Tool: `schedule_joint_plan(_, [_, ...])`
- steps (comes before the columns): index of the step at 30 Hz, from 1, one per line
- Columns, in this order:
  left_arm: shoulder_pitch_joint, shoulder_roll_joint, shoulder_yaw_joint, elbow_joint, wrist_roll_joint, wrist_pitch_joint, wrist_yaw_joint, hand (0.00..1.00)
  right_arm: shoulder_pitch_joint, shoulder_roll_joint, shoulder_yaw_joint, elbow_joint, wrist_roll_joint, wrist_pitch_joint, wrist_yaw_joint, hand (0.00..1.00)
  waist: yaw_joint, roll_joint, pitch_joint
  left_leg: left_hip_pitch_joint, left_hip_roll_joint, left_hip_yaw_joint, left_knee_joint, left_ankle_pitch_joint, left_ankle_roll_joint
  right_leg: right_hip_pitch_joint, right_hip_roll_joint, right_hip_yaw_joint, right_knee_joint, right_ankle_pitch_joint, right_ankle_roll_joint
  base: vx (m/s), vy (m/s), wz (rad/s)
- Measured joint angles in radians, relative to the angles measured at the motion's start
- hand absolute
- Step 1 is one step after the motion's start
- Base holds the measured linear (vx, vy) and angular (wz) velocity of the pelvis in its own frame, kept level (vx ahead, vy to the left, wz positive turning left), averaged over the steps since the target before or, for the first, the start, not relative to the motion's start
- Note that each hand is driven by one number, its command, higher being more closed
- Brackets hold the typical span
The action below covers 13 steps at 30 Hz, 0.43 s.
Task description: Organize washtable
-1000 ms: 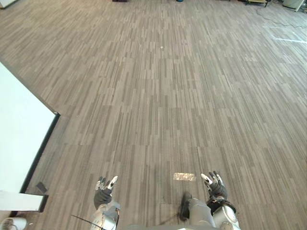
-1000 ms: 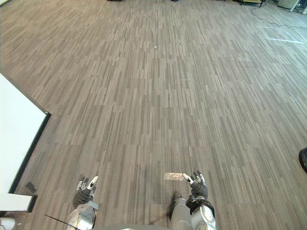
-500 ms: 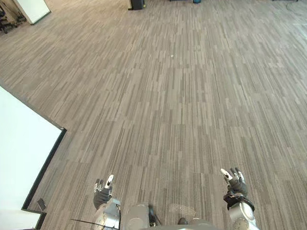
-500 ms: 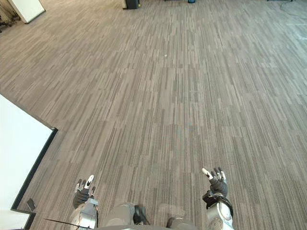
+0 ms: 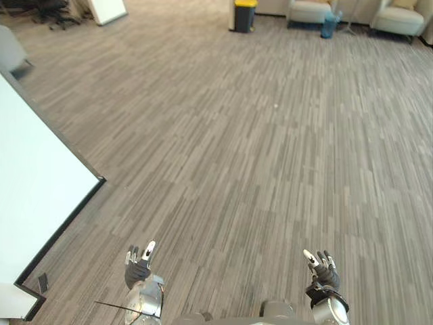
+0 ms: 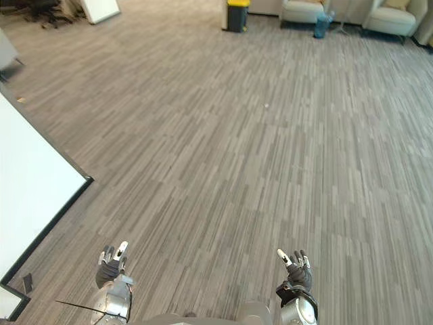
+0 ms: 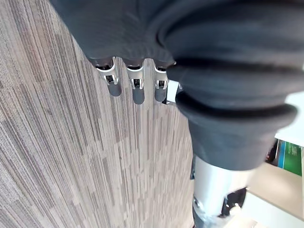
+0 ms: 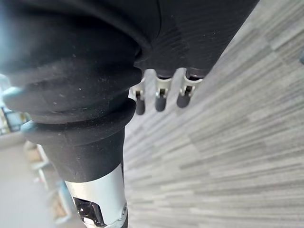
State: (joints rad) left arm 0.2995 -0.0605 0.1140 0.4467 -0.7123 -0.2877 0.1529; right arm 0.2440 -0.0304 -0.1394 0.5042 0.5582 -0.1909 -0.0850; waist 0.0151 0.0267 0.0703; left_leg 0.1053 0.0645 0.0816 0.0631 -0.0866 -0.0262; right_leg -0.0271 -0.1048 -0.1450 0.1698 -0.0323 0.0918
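**Over open floor, both hands empty, washtable unplaced**

Low at the near edge, over grey-brown striped plank floor: left hand at near left, right hand at near right, well apart. Fingers of each straight and loosely spread, pinching nothing, carrying nothing; confirmed close up in both wrist views, with bare floor beyond the dark fingertips. Held so, judging by the pose, for balance or travel rather than for any grasp, with nothing near enough to reach.

At the left, a white flat panel with a black edge. Cannot tell whether that belongs to the washtable; cannot tell where the washtable stands.

At the far side, a dark bin with a yellow lid and pale upholstered armchairs, well apart from both hands.
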Motion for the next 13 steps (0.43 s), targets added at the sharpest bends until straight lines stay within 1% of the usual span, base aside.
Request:
schedule_joint_plan(2, [-0.008, 0.003, 0.000, 0.013, 0.000, -0.002, 0.000, 0.00, 0.004, 0.002, 0.000, 0.003, -0.002, 0.000, 0.000, 0.00, -0.001, 0.001, -0.001, -0.001, 0.011, -0.002, -0.023, 0.017, -0.027, 0.020, 0.015, -0.016, -0.049, 0.021, -0.008, 0.09, -0.099, 0.14])
schedule_joint_plan(3, [-0.016, 0.005, 0.000, 0.023, 0.000, -0.001, 0.000, 0.00, 0.005, 0.001, 0.001, 0.013, -0.002, 0.000, 0.000, 0.00, -0.001, 0.001, -0.001, 0.000, 0.015, -0.002, -0.029, 0.020, -0.031, 0.026, 0.019, -0.021, -0.065, 0.029, -0.015, 0.03, -0.051, 0.09])
schedule_joint_plan(4, [-0.020, 0.006, -0.001, 0.027, 0.000, -0.001, 0.000, 0.00, 0.005, 0.002, 0.001, 0.024, -0.001, 0.000, 0.000, 0.00, -0.001, 0.003, -0.003, 0.000, 0.018, 0.000, -0.029, 0.020, -0.031, 0.029, 0.023, -0.019, -0.074, 0.035, -0.015, 0.00, -0.029, 0.03])
schedule_joint_plan(7, [-0.023, 0.009, -0.004, 0.037, 0.022, -0.001, 0.000, 0.00, 0.018, 0.005, 0.021, 0.031, 0.002, 0.000, 0.000, 0.00, -0.001, -0.010, -0.005, -0.004, 0.022, 0.000, -0.030, 0.020, -0.031, 0.048, 0.032, -0.020, -0.126, 0.067, -0.016, -0.03, -0.009, -0.04])
schedule_joint_plan(9, [-0.022, 0.020, -0.027, 0.046, 0.042, -0.001, 0.000, 0.00, 0.022, 0.006, 0.041, 0.032, 0.002, 0.001, 0.003, 0.00, -0.002, -0.020, -0.005, -0.008, 0.021, 0.000, -0.031, 0.020, -0.031, 0.063, 0.035, -0.020, -0.170, 0.097, -0.016, -0.06, 0.008, -0.04])
schedule_joint_plan(10, [-0.025, 0.032, -0.044, 0.058, 0.056, 0.000, 0.000, 0.00, 0.026, 0.012, 0.043, 0.037, 0.002, 0.001, 0.004, 0.00, -0.002, -0.022, -0.005, -0.012, 0.020, 0.002, -0.031, 0.020, -0.031, 0.067, 0.035, -0.020, -0.191, 0.115, -0.020, -0.12, 0.016, -0.07])
schedule_joint_plan(11, [-0.025, 0.035, -0.057, 0.061, 0.057, 0.001, 0.000, 0.00, 0.024, 0.013, 0.048, 0.055, 0.002, 0.001, 0.005, 0.00, -0.002, -0.022, -0.005, -0.017, 0.018, 0.004, -0.034, 0.020, -0.031, 0.068, 0.035, -0.020, -0.210, 0.130, -0.014, -0.12, 0.016, -0.05])
schedule_joint_plan(13, [-0.036, 0.043, -0.074, 0.071, 0.058, 0.001, 0.000, 0.00, 0.022, 0.012, 0.069, 0.074, 0.003, 0.002, 0.010, 0.00, -0.002, -0.023, -0.005, -0.024, 0.017, 0.009, -0.043, 0.021, -0.033, 0.069, 0.036, -0.018, -0.239, 0.153, -0.014, -0.11, 0.009, -0.02])
